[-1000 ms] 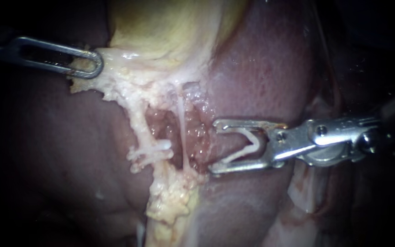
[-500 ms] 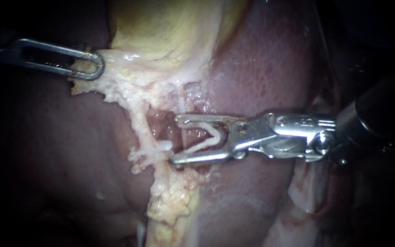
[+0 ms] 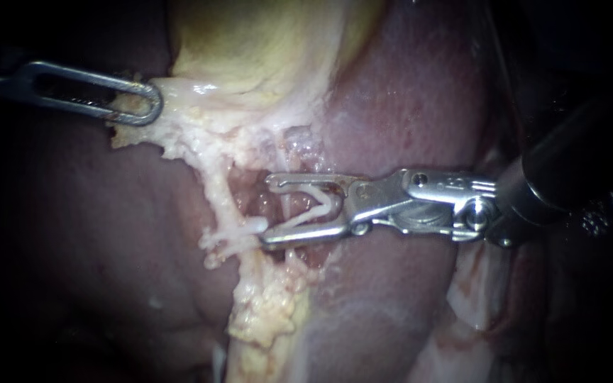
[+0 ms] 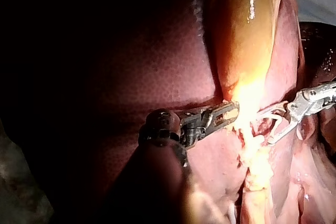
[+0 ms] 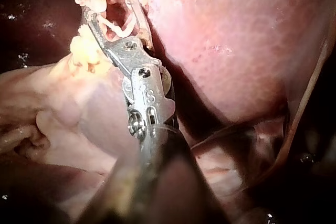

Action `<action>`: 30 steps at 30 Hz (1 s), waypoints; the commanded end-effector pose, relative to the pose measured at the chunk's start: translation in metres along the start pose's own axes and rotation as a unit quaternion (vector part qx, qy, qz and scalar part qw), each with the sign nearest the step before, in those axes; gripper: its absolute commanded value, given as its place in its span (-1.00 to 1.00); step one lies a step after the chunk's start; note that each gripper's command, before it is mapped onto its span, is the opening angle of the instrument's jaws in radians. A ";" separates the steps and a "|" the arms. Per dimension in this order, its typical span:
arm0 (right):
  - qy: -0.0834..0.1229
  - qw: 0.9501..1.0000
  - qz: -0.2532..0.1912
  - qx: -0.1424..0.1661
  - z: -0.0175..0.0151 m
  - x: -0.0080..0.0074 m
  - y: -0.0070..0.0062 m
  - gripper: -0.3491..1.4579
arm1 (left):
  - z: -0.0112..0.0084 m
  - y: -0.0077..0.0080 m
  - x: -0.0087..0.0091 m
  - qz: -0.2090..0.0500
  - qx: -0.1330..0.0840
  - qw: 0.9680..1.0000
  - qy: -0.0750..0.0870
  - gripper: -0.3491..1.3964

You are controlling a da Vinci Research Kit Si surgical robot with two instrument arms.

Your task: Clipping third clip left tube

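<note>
left instrument (image 3: pixel 152 101): jaws clamped on pale tissue (image 3: pixel 179 117) under gallbladder (image 3: pixel 264 42) | right instrument (image 3: pixel 267 210): jaws wide, carrying white clip (image 3: pixel 328 206), tips just beside left tube (image 3: pixel 219 198)

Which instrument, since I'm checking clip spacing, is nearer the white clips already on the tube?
Right. My right instrument, carrying a loaded clip, has its lower jaw tip right beside the placed clips; my left instrument grips pale tissue well above them.

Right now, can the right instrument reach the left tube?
Probably yes: the right instrument, a clip held between its jaws, is almost at the left tube; a thinner tube lies behind the open jaws.
</note>
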 end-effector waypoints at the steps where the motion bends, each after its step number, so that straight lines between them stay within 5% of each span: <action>1: 0.000 1.000 0.000 -0.001 0.0001 0.0000 0.0000 -0.07 | 0.0000 0.0000 0.0000 0.000 0.000 1.000 0.000 -1.00; 8: 0.002 1.000 -0.004 0.031 0.0017 0.0004 0.0006 -0.10 | 0.0001 0.0000 0.0000 0.000 0.000 1.000 0.000 -1.00; 13: 0.025 0.998 -0.009 0.052 0.0035 0.0009 0.0009 -0.10 | 0.0001 0.0000 -0.0001 0.000 0.001 1.000 0.001 -1.00; 25: 0.040 0.998 0.015 0.051 0.0071 0.0021 0.0008 -0.09 | 0.0003 -0.0001 -0.0002 0.000 0.001 1.000 0.001 -1.00; 30: 0.063 0.996 0.036 0.052 0.0082 0.0027 0.0005 -0.08 | 0.0004 -0.0001 -0.0002 0.000 0.001 1.000 0.001 -1.00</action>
